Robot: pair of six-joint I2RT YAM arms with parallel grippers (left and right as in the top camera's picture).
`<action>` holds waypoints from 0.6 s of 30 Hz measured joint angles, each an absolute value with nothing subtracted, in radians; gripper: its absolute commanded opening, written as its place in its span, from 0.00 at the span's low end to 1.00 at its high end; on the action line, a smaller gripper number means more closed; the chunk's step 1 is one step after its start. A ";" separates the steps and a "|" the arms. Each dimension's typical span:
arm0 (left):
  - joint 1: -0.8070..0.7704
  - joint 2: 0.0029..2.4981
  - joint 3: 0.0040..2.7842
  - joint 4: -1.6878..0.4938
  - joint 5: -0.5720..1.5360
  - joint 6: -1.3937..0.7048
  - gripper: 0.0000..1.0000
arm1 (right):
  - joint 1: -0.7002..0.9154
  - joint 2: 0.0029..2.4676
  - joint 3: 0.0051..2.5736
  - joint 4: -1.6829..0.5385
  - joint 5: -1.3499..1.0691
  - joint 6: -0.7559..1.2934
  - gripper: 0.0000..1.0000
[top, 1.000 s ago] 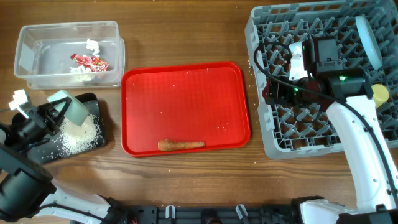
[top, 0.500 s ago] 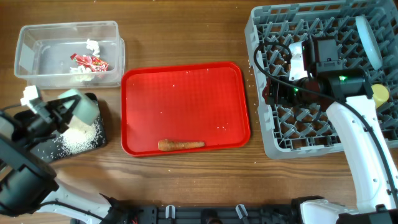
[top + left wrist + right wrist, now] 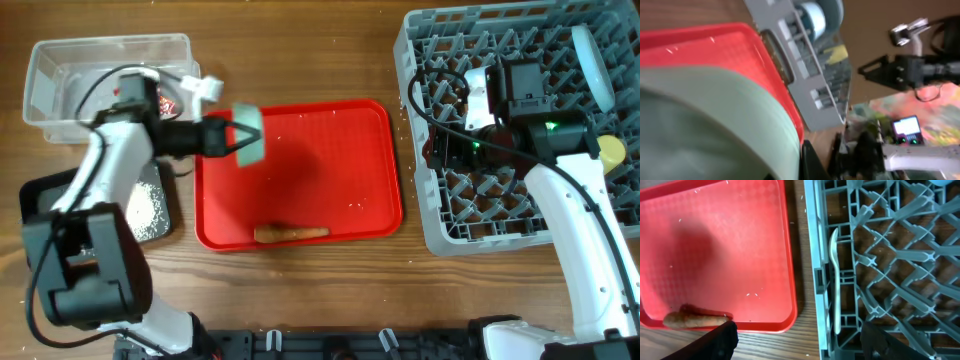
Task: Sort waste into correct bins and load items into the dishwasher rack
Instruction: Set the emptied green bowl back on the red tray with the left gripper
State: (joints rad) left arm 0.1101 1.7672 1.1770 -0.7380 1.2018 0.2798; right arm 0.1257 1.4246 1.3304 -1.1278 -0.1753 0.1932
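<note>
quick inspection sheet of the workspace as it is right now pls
surface: wooden table, bare wood showing.
job's things: pale-green bowl held over the red tray; carrot piece on that tray; rice grains in the black tray; clear tub partly under the left arm; plate and yellow cup in the dishwasher rack.
clutter: white specks on the red tray; white spoon in the rack.
end effectors: left end effector shut on the bowl; right end effector open, empty.
cables: black cable looped over the rack.
surroundings: too blurred to tell.
</note>
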 measured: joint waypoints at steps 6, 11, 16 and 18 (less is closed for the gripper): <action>-0.127 1.767 1.179 -0.545 0.767 -0.144 0.04 | 0.126 1.424 1.330 -1.128 -0.175 0.193 0.81; -0.351 1.767 1.179 -0.546 0.438 -0.265 0.04 | 0.126 1.424 1.330 -1.129 -0.175 0.193 0.81; -0.524 1.767 1.179 -0.549 0.210 -0.337 0.06 | 0.126 1.424 1.330 -1.129 -0.175 0.193 0.81; -0.540 1.769 1.179 -0.549 0.171 -0.349 0.21 | 0.126 1.424 1.330 -1.130 -0.175 0.193 0.82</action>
State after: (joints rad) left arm -0.5400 1.7691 1.1786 -0.5488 0.1707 -0.3489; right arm 0.1257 1.4242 1.3304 -1.1297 -0.1753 0.1928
